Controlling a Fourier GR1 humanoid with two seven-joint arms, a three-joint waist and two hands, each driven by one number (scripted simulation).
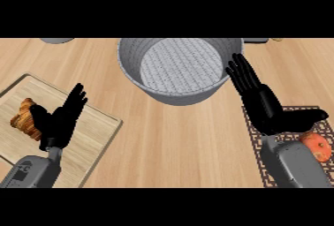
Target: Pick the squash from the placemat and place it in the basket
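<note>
Fingers straight on both black hands, right hand (267, 110) above the round orange squash (317, 145), beside the woven grey basket (134, 66).

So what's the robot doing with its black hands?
It is meant to put the squash into the basket, but it hasn't picked it up yet. The orange squash lies on the dark placemat at the right, partly hidden behind the right arm. The right hand is open above the mat, fingers pointing toward the basket, and holds nothing. The left hand is open over the wooden board, next to a croissant. Nothing is in the basket.
</note>
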